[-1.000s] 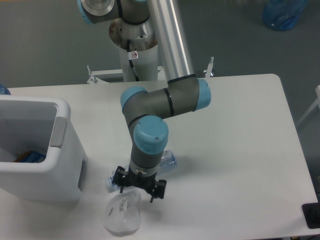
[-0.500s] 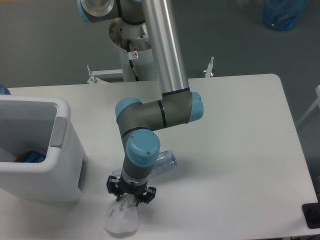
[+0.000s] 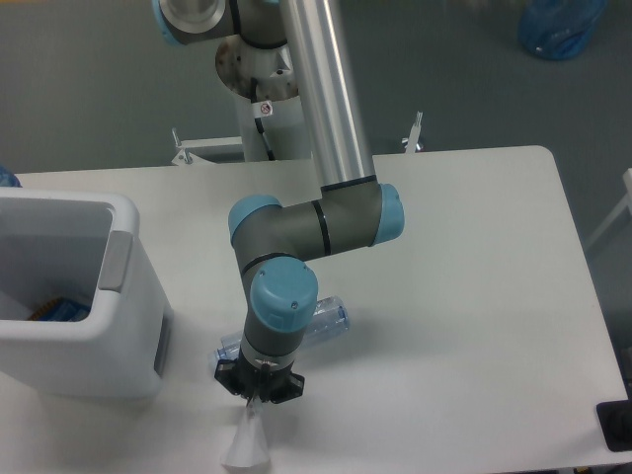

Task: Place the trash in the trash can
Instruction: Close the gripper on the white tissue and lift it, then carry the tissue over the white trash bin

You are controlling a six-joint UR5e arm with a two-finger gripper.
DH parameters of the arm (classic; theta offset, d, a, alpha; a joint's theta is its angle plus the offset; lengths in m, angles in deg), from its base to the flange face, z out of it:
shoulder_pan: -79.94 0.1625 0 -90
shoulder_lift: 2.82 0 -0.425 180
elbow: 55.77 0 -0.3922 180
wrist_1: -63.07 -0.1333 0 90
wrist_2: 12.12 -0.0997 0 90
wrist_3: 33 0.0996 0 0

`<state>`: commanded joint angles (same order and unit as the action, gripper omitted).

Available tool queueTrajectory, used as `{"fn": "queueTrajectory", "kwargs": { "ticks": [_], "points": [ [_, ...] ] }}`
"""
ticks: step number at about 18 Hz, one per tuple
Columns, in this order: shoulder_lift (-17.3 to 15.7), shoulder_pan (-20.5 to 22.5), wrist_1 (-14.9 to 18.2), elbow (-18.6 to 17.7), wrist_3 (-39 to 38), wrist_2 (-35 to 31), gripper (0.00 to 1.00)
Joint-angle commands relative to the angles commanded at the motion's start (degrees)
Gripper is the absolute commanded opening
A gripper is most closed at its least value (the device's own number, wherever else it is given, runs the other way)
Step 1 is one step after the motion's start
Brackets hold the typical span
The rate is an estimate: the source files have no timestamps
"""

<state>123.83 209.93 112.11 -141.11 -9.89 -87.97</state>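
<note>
The trash shows as two pieces. A crumpled white wad (image 3: 247, 444) lies near the table's front edge, squeezed into a narrow cone. My gripper (image 3: 257, 397) points straight down onto its top, with the fingers drawn together on it. A clear bluish plastic bottle (image 3: 331, 318) lies on its side just behind the wrist, and the arm hides most of it. The trash can (image 3: 99, 355), a big white bin with a grey side panel, stands at the left, about a hand's width from the gripper.
Something blue and orange (image 3: 54, 311) lies inside the bin. The arm's base (image 3: 262, 99) stands behind the table's far edge. A black object (image 3: 616, 425) sits at the front right corner. A blue bag (image 3: 561, 25) is on the floor at the far right.
The gripper moved left and down over the wad, then its fingers closed. The wad went from a broad lump to a pinched narrow cone.
</note>
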Motion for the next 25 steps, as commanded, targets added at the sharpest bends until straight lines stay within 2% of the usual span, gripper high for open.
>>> {"fn": "queueTrajectory", "kwargs": {
  "ticks": [6,11,18,22,25],
  "points": [
    [-2.8,1.9,0.0,0.8,0.1,3.6,0.0],
    [-5.4,3.1,0.0,3.6,-0.2,5.4,0.0],
    [-11.8,6.1,0.0,5.5,-0.3,9.6,0.0],
    [-14.9,6.5,0.0,8.3,-3.9,11.5,0.0],
    [-17.7,6.9,0.1,8.9,-5.7,12.6,0.0]
  ]
}}
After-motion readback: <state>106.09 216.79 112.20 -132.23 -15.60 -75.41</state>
